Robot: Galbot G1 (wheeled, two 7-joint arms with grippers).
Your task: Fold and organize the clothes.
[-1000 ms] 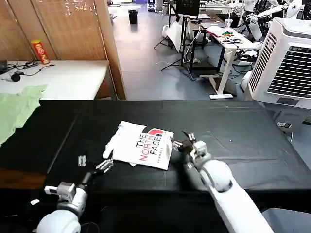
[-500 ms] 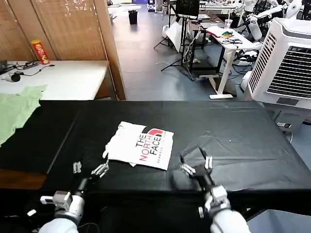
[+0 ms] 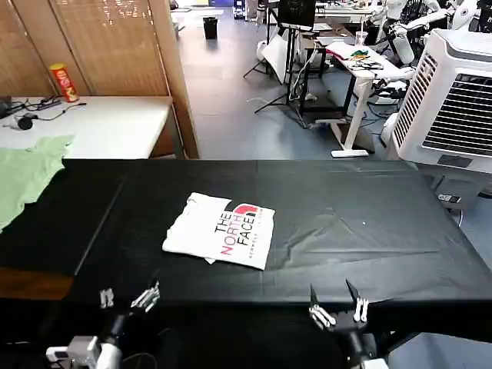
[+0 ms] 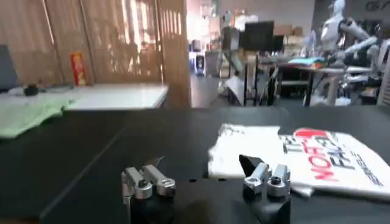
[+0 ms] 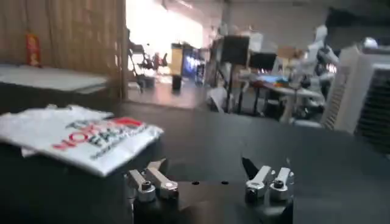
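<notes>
two pincers, both empty and spread wide, sit at the near edge of the black table [image 3: 369,231]: left pincer [image 3: 128,297] near the front-left, right pincer [image 3: 336,301] near the front-right. white t-shirt [image 3: 221,231] lies folded into a compact rectangle, north face print up, mid-table, well apart from both. from the left wrist view the shirt [image 4: 317,159] lies just beyond the open fingers [image 4: 267,180]; from the right wrist view it [image 5: 79,137] lies off to one side. judgement: fold step looks done, arms are backing off (the pale green garment [image 3: 27,173] at far left is not part of the job). next move, if any: tidy placement of the bundle, needs a re-approach from the near side. vs a second ago: right pincer was touching the shirt's right edge, left was close by its near-left corner; both have pulled back toward the robot. shirt unmoved.
</notes>
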